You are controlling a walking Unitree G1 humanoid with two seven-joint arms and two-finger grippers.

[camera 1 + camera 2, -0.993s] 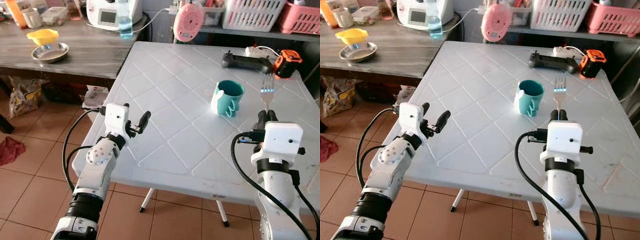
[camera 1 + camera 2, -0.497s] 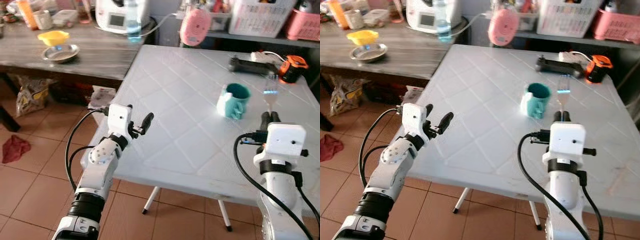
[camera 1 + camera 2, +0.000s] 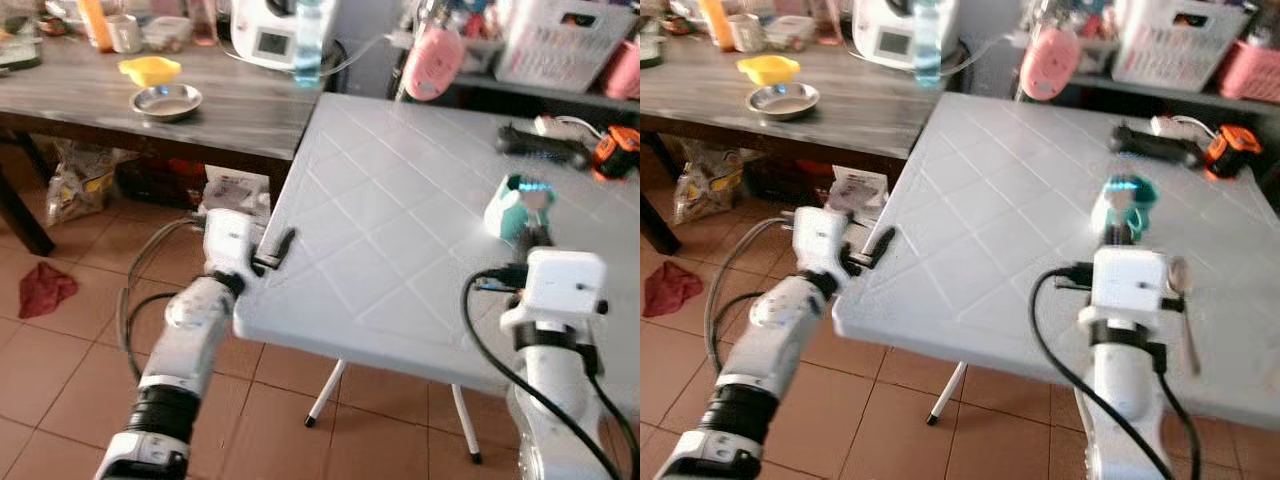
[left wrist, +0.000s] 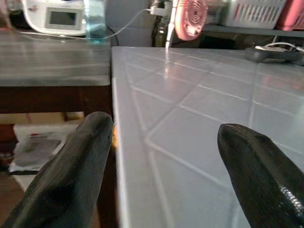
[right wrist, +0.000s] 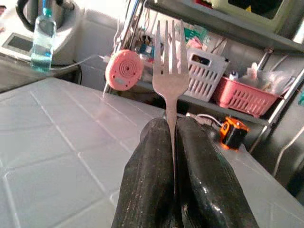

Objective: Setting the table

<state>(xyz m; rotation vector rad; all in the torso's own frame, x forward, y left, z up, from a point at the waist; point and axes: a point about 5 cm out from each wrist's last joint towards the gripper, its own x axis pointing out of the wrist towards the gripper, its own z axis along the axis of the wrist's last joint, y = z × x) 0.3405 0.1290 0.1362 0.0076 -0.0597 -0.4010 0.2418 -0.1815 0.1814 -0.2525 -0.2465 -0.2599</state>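
One fork (image 5: 169, 71), thin bright metal with four tines, is held about level with its handle clamped between the two black fingers of the right gripper (image 5: 175, 142); it is seen above the near right part of the table (image 3: 400, 230), tines pointing away from the robot. One teal mug (image 3: 517, 205), rounded and glossy with a white patch on its side, stands on the table toward the right edge, just beyond the right gripper. The table is one white plastic top, moulded with a diamond grid of raised lines, on thin metal legs. At its far right corner lie one long black handle-shaped object (image 3: 545, 145) and one orange and black device (image 3: 615, 155).

The left gripper (image 4: 164, 156) is held at the table's near left edge, its two matte black fingers spread wide apart with nothing between them.

On the wooden side table (image 3: 130, 110) beyond the left edge, one round steel bowl (image 3: 167, 100) and one yellow plastic dish (image 3: 150, 69) are seen.
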